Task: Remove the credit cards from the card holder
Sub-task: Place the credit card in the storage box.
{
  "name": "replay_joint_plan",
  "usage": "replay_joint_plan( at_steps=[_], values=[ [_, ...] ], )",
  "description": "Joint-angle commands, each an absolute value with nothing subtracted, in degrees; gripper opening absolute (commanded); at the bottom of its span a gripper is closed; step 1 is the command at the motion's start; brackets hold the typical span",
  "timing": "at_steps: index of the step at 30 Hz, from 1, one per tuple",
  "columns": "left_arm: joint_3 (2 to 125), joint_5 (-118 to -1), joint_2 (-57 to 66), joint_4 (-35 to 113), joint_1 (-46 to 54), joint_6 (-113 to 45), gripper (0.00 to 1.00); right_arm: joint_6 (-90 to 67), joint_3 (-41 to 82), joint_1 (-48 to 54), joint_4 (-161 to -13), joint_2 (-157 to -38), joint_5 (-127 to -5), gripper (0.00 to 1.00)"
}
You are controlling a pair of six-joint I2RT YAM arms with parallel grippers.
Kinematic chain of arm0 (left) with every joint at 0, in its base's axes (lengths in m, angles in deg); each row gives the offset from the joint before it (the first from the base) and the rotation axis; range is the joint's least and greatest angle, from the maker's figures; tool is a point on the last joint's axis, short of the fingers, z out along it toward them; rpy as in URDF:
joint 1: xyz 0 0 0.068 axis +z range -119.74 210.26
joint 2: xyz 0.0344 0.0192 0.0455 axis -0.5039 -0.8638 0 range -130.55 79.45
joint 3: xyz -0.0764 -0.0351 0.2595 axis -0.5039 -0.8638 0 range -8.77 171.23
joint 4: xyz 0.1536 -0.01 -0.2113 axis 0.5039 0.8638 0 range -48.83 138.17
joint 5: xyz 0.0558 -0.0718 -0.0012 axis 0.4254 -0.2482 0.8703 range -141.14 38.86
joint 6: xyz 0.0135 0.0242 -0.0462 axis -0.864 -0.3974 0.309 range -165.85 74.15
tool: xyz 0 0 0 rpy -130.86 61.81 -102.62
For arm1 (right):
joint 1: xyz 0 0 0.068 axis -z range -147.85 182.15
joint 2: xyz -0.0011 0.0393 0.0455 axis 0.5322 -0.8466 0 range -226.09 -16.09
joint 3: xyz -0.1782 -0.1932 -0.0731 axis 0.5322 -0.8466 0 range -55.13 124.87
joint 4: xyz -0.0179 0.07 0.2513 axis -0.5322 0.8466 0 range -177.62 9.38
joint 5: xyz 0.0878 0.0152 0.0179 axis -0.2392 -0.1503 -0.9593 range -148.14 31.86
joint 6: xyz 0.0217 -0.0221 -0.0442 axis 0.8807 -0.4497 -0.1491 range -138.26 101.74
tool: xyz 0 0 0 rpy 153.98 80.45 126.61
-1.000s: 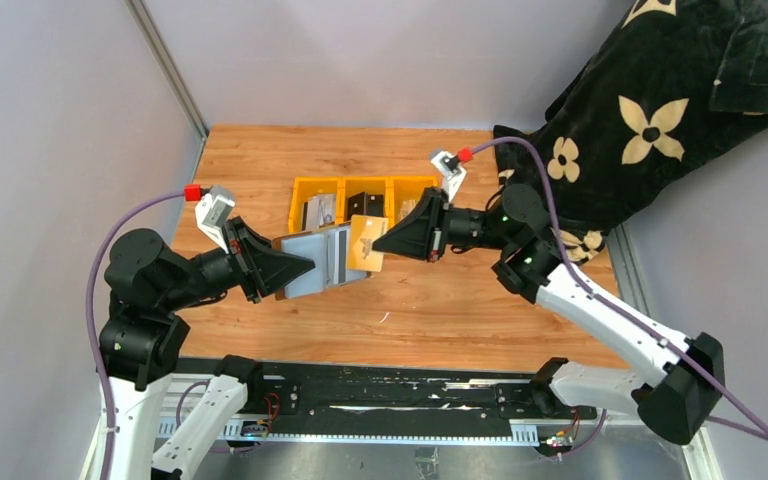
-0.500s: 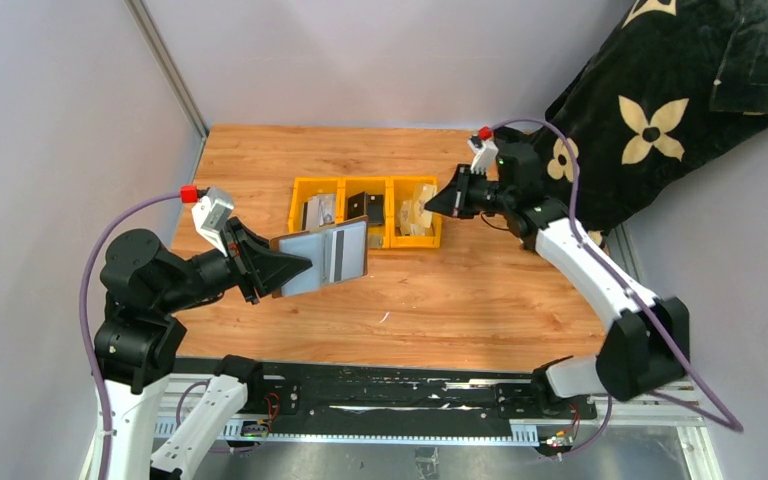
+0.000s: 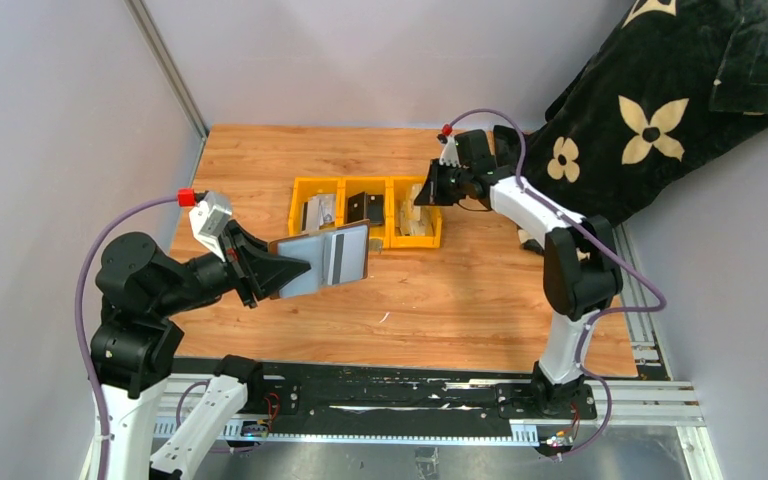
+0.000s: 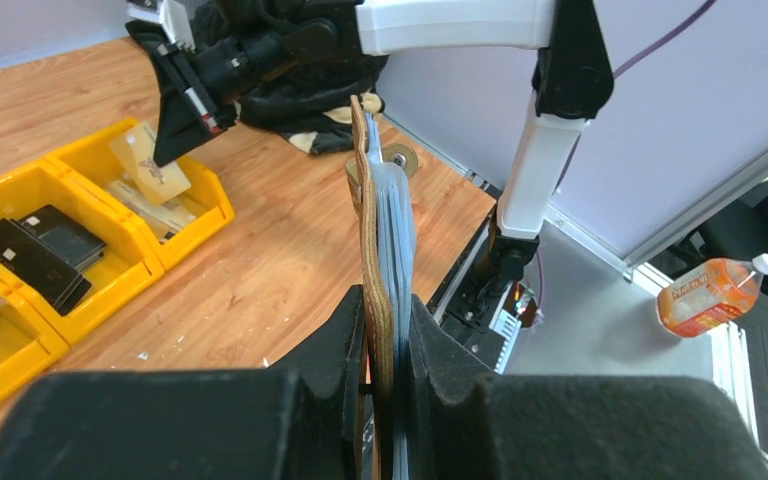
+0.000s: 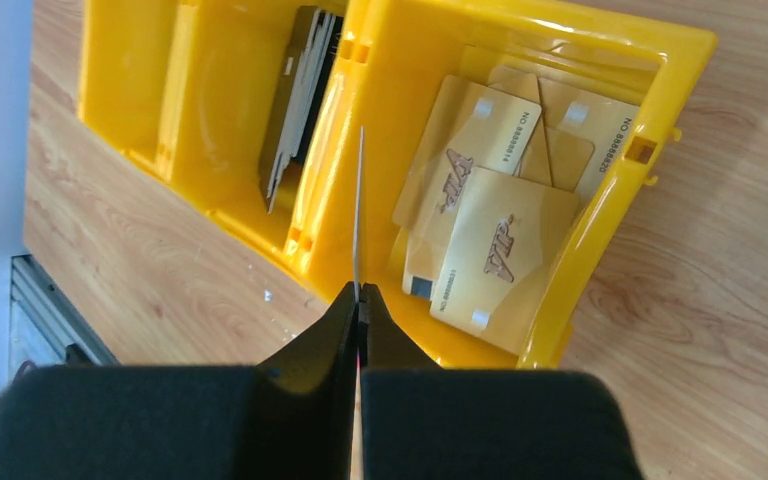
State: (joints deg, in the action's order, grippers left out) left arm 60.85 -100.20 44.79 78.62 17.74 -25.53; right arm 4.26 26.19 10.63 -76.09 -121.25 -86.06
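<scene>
1. Now the right arm (image 3: 530,205) has swung away from the middle of the table (image 3: 460,300) and reaches over the bins (image 3: 360,180).
2. Meanwhile the left arm (image 3: 160,285) has not budged.
3. Its left gripper (image 3: 300,268) stays clamped on the holder (image 3: 325,258), keeping it open and raised in front of the bins.
4. That holder has lost the tan card it showed a second ago. Whether more sit inside, I cannot tell.
5. Tan cards (image 5: 500,250) already lie in the right compartment.
6. The right gripper (image 5: 358,295) pinches the card (image 5: 359,210) edge-on, fingers closed, above that compartment's inner wall. One more card looks extracted, and releasing it seems next.
</scene>
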Motion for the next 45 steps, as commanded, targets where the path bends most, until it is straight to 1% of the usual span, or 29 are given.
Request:
replay_joint_plan(
  at_steps=[1, 5, 6, 9, 15, 17, 20, 22, 24, 25, 27, 28, 30, 33, 36, 40, 45],
  values=[
    [62.0, -101.6, 45.7, 77.5, 17.6, -26.3, 0.0, 2.9, 29.5, 8.7, -73.6, -124.8, -82.4, 0.0],
    [60.7, -101.8, 46.0, 76.2, 17.6, -25.3, 0.0, 3.0, 29.5, 6.8, -74.3, -126.6, -78.6, 0.0],
    [59.9, -101.9, 46.1, 75.6, 17.6, -24.7, 0.0, 3.1, 29.5, 6.2, -74.5, -126.9, -77.4, 0.02],
    [58.5, -102.3, 46.3, 74.6, 17.6, -24.0, 0.0, 3.2, 29.6, 5.1, -75.2, -127.1, -74.0, 0.1],
    [57.9, -101.6, 46.1, 75.1, 17.6, -25.6, 0.0, 3.4, 29.2, 4.2, -75.3, -123.8, -70.3, 0.38],
    [57.9, -101.6, 46.1, 75.1, 17.6, -25.9, 0.0, 2.7, 29.4, 3.7, -74.1, -121.3, -68.0, 0.43],
    [58.0, -101.4, 45.9, 74.8, 17.6, -26.1, 0.0, 2.3, 28.4, 2.8, -73.8, -115.5, -65.8, 0.46],
    [58.0, -101.1, 45.8, 73.7, 17.6, -25.7, 0.0, 3.2, 25.9, 2.5, -75.1, -110.4, -67.6, 0.49],
    [57.9, -100.0, 45.8, 72.1, 17.6, -24.8, 0.0, 6.0, 21.3, 2.4, -80.2, -104.0, -73.2, 0.52],
    [57.8, -98.8, 45.9, 71.0, 17.6, -24.0, 0.0, 9.2, 18.0, 2.3, -85.4, -99.0, -76.7, 0.56],
    [57.2, -96.0, 46.2, 68.4, 17.6, -21.9, 0.0, 15.3, 10.1, 1.8, -98.3, -91.5, -85.3, 0.7],
    [56.8, -94.8, 46.3, 67.0, 17.6, -21.0, 0.0, 18.3, 5.9, 1.1, -104.7, -87.9, -87.3, 0.72],
    [56.0, -93.0, 46.2, 64.3, 17.6, -18.9, 0.0, 23.0, -0.4, -1.4, -114.9, -82.3, -89.8, 0.73],
    [55.6, -90.9, 45.6, 60.9, 17.6, -15.3, 0.0, 27.7, -5.0, -5.2, -122.2, -77.2, -92.4, 0.74],
    [55.5, -91.0, 45.0, 57.4, 17.6, -12.4, 0.0, 31.9, -10.4, -10.5, -132.0, -74.7, -90.4, 0.75],
    [55.8, -91.7, 44.2, 54.8, 17.6, -9.0, 0.0, 34.4, -13.9, -15.9, -141.5, -75.0, -83.2, 0.75],
    [55.8, -92.5, 44.5, 53.7, 17.6, -7.0, 0.0, 35.1, -11.2, -20.2, -145.3, -79.6, -80.8, 0.76]
  ],
)
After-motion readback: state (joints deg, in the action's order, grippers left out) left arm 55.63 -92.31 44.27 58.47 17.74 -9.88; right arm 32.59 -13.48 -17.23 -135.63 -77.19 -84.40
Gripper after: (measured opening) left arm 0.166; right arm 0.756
